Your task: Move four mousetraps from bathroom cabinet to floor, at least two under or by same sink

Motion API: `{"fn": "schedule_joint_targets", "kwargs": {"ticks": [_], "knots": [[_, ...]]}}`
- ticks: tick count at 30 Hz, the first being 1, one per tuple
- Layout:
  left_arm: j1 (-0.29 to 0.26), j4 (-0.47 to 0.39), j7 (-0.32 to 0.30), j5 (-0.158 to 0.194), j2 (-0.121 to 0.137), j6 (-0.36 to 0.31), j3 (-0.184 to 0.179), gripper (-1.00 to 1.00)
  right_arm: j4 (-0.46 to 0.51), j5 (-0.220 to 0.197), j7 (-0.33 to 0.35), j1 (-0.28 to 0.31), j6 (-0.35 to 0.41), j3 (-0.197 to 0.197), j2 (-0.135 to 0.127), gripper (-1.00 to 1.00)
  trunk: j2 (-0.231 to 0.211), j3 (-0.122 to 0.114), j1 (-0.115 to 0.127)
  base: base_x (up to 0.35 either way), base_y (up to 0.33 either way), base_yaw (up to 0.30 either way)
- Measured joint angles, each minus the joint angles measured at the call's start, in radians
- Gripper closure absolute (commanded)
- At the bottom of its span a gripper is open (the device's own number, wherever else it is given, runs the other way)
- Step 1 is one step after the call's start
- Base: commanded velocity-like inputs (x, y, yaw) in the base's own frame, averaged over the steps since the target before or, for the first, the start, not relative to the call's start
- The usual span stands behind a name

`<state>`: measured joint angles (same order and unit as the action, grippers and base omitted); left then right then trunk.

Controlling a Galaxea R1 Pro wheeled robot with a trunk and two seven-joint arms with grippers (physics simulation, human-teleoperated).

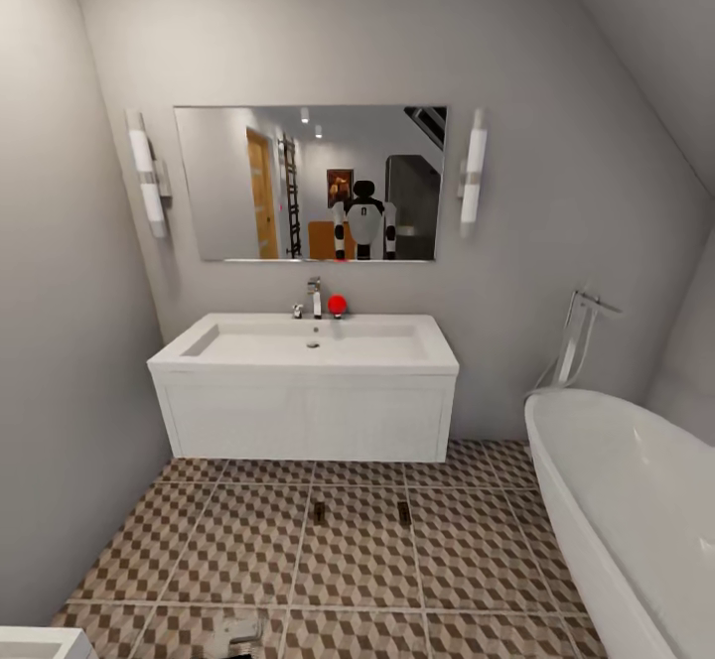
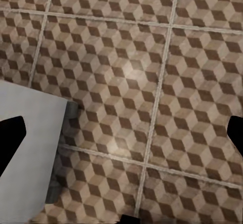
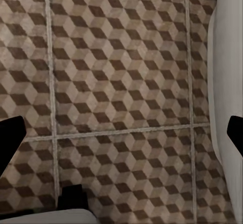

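Two small dark-brown mousetraps lie flat on the cube-patterned bathroom floor, just in front of the white vanity under the sink. They are side by side, about one tile width apart. My left gripper hangs open over bare tiles, its black fingertips far apart and nothing between them. Over the floor beside the bathtub wall, my right gripper is likewise open and empty.
A white oval bathtub fills the right side. A white fixture corner sits at the lower left, also seen as a grey-white slab. A mirror above the sink reflects the robot. A red ball rests by the tap.
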<state>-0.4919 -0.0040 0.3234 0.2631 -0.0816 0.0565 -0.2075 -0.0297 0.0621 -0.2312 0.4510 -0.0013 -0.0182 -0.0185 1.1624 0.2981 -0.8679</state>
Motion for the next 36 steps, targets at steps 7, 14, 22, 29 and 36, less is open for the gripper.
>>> {"fn": "schedule_joint_targets", "kwargs": {"ticks": [7,14,22,29,36], "knots": [[0.052,0.0,-0.001,0.0,0.001,-0.001,0.0,-1.0,0.0,0.0,0.003,-0.038,0.0,0.0,-0.003,-1.0,-0.049,-0.022,0.027,0.0,0.0,0.0],[0.07,0.0,-0.001,-0.001,0.001,-0.003,0.0,-1.0,0.0,0.0,0.005,-0.061,0.0,0.0,-0.002,-1.0,-0.098,-0.044,0.054,0.0,0.0,0.0],[0.073,0.0,-0.001,-0.001,0.001,-0.005,0.0,-1.0,0.0,0.0,0.007,-0.08,0.0,0.0,0.0,-1.0,-0.154,-0.069,0.084,0.0,0.0,0.0],[0.075,0.0,-0.003,-0.001,0.0,-0.005,0.0,-1.0,0.0,0.0,0.007,-0.104,0.0,0.0,0.001,-1.0,-0.203,-0.091,0.111,0.0,0.0,0.0],[0.078,0.0,-0.003,-0.001,0.001,-0.006,0.0,-1.0,0.0,-0.001,0.007,-0.126,0.003,0.0,0.003,-1.0,-0.252,-0.113,0.138,0.0,0.0,0.0]]}}
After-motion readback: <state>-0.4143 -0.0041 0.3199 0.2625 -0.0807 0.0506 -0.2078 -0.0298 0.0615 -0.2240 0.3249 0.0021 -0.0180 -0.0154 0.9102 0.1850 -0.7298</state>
